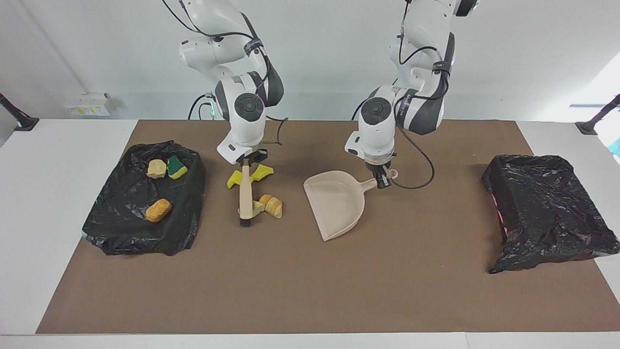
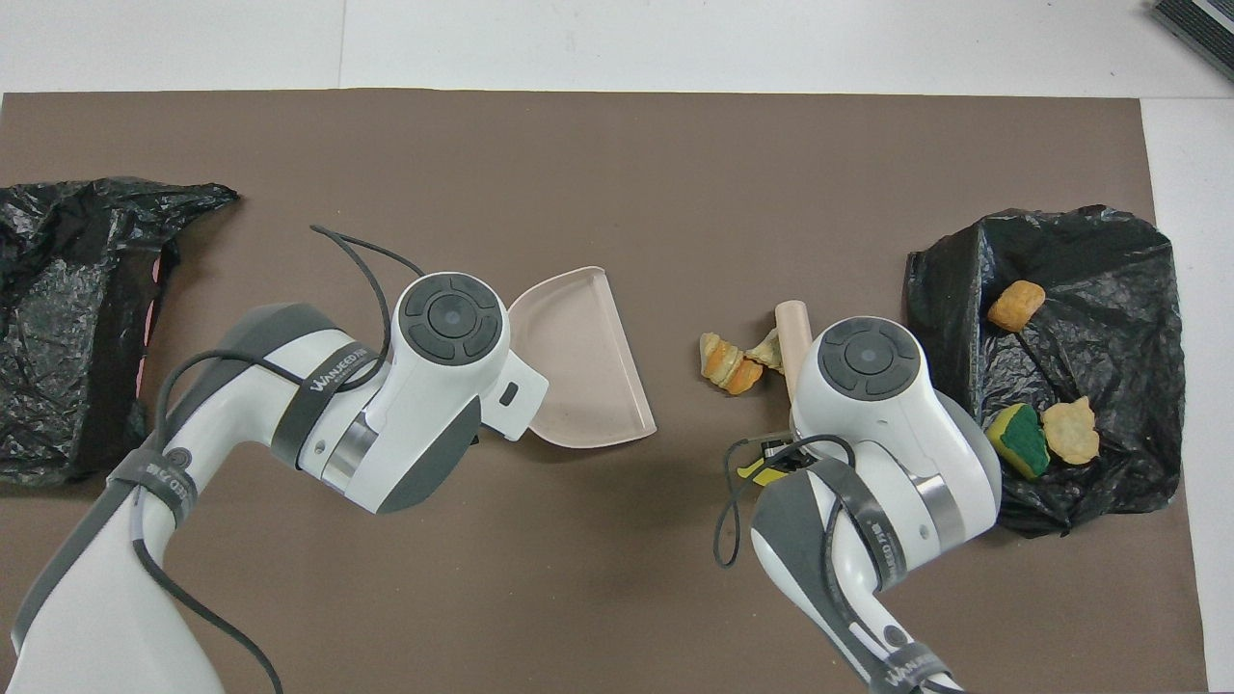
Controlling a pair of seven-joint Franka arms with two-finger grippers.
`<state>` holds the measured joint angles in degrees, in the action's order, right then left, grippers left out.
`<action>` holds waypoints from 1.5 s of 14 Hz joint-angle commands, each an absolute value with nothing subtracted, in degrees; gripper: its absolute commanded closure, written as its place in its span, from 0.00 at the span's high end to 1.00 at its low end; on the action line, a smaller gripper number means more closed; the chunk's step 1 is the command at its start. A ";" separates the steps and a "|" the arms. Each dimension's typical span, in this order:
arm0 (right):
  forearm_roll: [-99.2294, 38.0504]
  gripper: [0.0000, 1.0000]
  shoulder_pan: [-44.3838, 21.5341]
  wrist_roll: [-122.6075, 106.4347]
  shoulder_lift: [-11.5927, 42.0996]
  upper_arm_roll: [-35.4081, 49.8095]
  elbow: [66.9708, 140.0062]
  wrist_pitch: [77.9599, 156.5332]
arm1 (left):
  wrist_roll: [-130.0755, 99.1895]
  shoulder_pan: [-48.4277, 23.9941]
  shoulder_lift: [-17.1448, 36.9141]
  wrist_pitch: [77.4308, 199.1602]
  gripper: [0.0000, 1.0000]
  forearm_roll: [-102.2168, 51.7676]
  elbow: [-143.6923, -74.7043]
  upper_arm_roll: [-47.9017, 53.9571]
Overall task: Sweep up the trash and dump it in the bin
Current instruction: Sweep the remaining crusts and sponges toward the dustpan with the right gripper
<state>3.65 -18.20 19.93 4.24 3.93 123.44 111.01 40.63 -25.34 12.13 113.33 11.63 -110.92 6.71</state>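
The right gripper (image 1: 248,162) is clamped on the top end of a brush (image 1: 245,194). The brush hangs down with its dark bristles on the mat (image 1: 310,291). It stands in the middle of four bits of trash. Two yellow sponges (image 1: 234,179) lie near the gripper, one on each side of the brush. A bread lump (image 1: 270,205) and a pale lump (image 1: 257,206) lie by the bristles, on the side toward the dustpan (image 1: 335,204).

The left gripper (image 1: 382,180) is clamped on the handle of the dustpan. The dustpan is beside the brush, toward the left arm's end of the table. Its wide mouth points toward the brush. There is nothing in it.

Three more bits lie on a black bag (image 1: 121,218) beside the brush, toward the right arm's end of the table: a green sponge (image 1: 176,166), a tan lump (image 1: 156,168) and an orange lump (image 1: 158,210).

Another black bag, the bin (image 1: 547,213), lies well apart from the brush, at the left arm's end of the table.
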 commanded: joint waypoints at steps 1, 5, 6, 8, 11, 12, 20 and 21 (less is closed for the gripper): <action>-3.32 0.00 -19.42 16.70 5.97 4.04 122.78 112.85 | 38.94 -27.51 8.27 115.75 0.00 12.83 -116.45 6.06; -16.22 0.00 -24.08 16.17 8.88 4.13 122.00 118.65 | 38.94 -28.91 6.34 119.69 0.00 12.83 -120.66 6.06; -20.09 0.00 -24.95 16.43 9.31 4.04 120.69 118.74 | 39.02 -28.92 6.24 120.66 0.00 12.83 -121.11 6.06; -25.82 0.00 -26.63 18.45 9.76 3.96 116.83 118.05 | 39.11 -28.92 6.24 121.37 0.00 12.83 -121.20 6.15; -24.53 0.00 -25.14 19.51 5.21 3.08 115.49 112.00 | 39.55 -28.65 6.42 125.67 0.00 12.74 -121.72 6.24; -21.30 0.00 -22.87 21.25 2.75 3.08 115.58 109.71 | 39.81 -28.30 6.42 125.77 0.00 12.74 -121.73 6.24; 1.47 0.00 -18.38 23.21 -11.60 3.43 132.25 94.75 | 46.85 -29.88 5.36 119.01 0.00 12.75 -121.29 6.06; 2.45 0.00 -17.15 23.03 -10.99 3.51 133.41 95.27 | 46.58 -30.14 5.27 118.57 0.00 12.74 -121.38 6.06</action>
